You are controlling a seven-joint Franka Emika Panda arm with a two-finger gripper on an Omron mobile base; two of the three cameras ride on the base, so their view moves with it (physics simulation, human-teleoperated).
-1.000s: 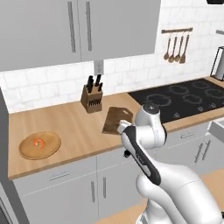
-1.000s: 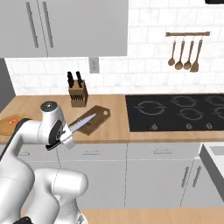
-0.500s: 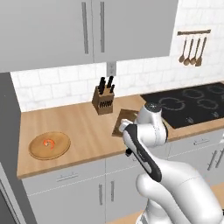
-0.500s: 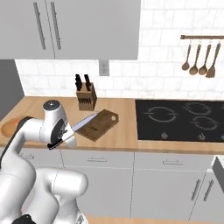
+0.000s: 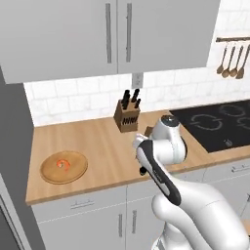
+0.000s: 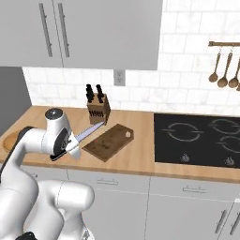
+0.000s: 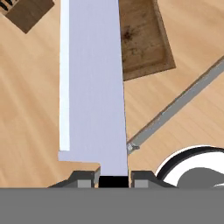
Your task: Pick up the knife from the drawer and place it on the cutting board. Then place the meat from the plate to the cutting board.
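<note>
My gripper (image 7: 113,179) is shut on the black handle of the knife (image 7: 92,87), whose wide silver blade runs straight up the hand view. In the right base view the knife (image 6: 89,132) points up and right from my gripper (image 6: 69,147), its tip at the foot of the knife block, just off the back left edge of the dark brown cutting board (image 6: 108,142). A corner of the cutting board (image 7: 144,39) lies beside the blade. The round tan plate (image 5: 63,167) sits at the left of the counter with the orange-red meat (image 5: 63,164) on it. The drawer is out of view.
A wooden knife block (image 6: 97,107) stands at the wall just behind the cutting board. The black cooktop (image 6: 201,138) fills the counter to the right. Wooden spoons (image 6: 225,65) hang on the wall. Closed cabinet fronts (image 6: 108,180) run below the counter.
The whole scene has slid to the right in both base views, so the base has driven left. The gripper stays shut on the knife, held the same way.
</note>
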